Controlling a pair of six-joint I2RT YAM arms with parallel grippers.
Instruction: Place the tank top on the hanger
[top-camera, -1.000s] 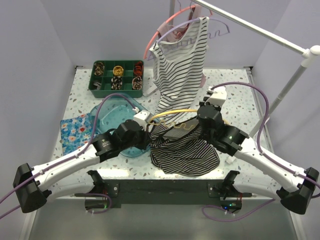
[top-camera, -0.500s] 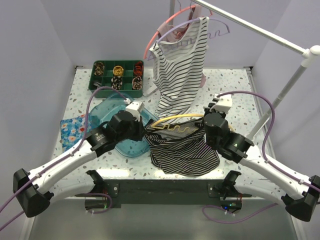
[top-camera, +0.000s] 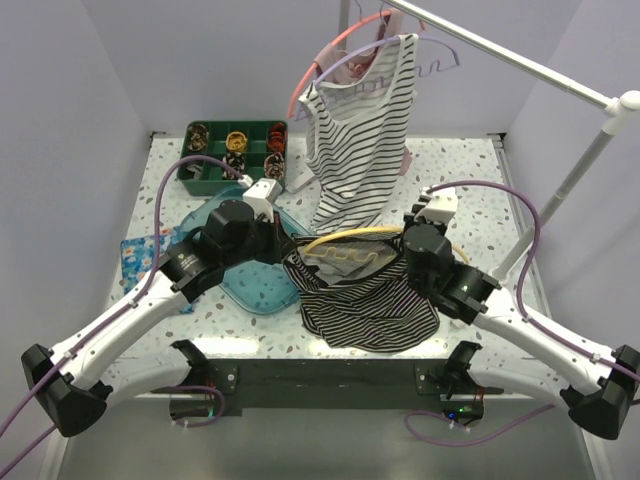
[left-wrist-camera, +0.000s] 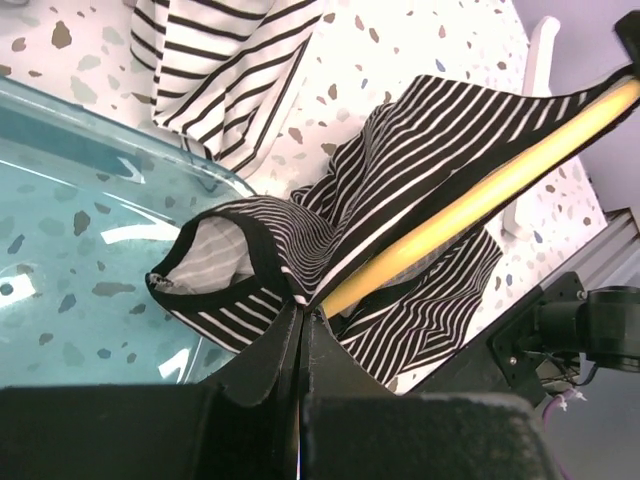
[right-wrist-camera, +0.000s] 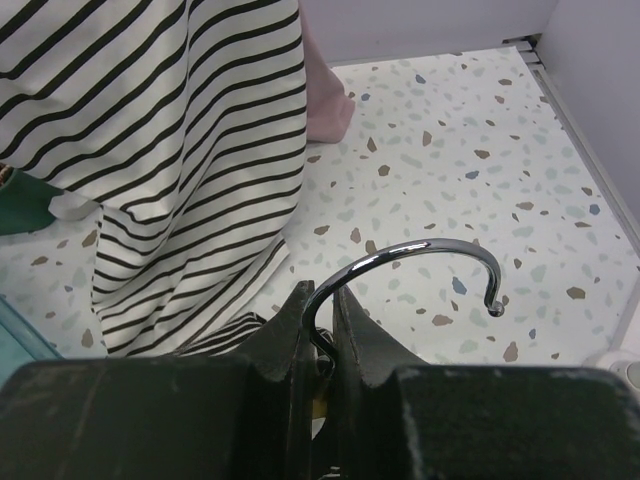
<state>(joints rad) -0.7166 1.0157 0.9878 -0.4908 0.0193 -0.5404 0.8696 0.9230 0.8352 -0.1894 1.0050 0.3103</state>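
The tank top (top-camera: 372, 306), black with thin white stripes, hangs bunched over the front middle of the table. The yellow hanger (top-camera: 352, 237) runs through it, one arm showing inside the fabric in the left wrist view (left-wrist-camera: 470, 205). My left gripper (left-wrist-camera: 300, 312) is shut on the tank top (left-wrist-camera: 400, 190) at a strap edge, lifting it beside the hanger arm. My right gripper (right-wrist-camera: 320, 300) is shut on the hanger's metal hook (right-wrist-camera: 430, 255) at its stem. In the top view the left gripper (top-camera: 287, 252) and right gripper (top-camera: 408, 240) flank the garment.
A white tank top with black stripes (top-camera: 358, 140) hangs from the rack bar (top-camera: 500, 52) at the back, with pink (top-camera: 320, 60) and lilac hangers. A green divided tray (top-camera: 208, 172) sits back left, a teal bin (top-camera: 250, 285) and floral cloth (top-camera: 140, 255) at left.
My left gripper has pulled the tank top's strap back and to the left, spreading the fabric along the hanger. The right arm has shifted slightly, still holding the hook.
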